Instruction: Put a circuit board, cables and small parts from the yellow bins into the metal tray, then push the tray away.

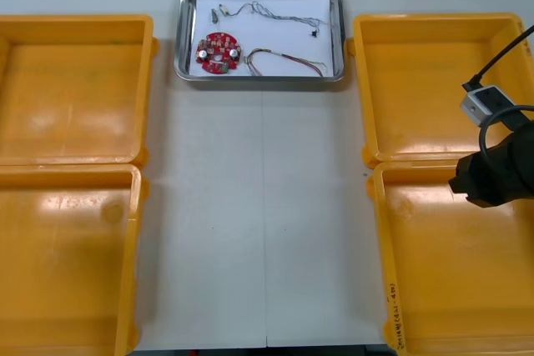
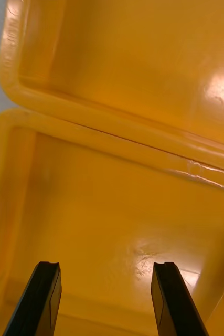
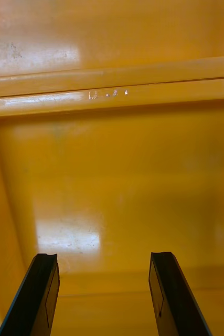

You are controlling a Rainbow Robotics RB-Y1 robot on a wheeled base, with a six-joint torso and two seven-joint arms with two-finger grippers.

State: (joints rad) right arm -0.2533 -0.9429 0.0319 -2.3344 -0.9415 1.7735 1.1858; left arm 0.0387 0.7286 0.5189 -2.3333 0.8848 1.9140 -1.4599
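We see a light table carrying four yellow bins: the left far bin and the left near bin on one side, the right far bin and the right near bin on the other. The right arm hangs over the seam where the two right bins meet. Its wrist view puts the right gripper above the floor of the right near bin, black fingers standing wide apart with nothing between them, the touching rims of both right bins beyond the fingertips. The left gripper is spread too, gripping nothing, over a bin floor with two joined rims ahead; we cannot tell which bin that is.

The metal tray, white inside, sits at the table's far edge between the two far bins. In it a pale twisted cable runs along the far side and a red and yellow cable along the near side. The round red circuit board lies in the tray's near left corner, just beside that cable's end. A small metal part lies near the far left corner.
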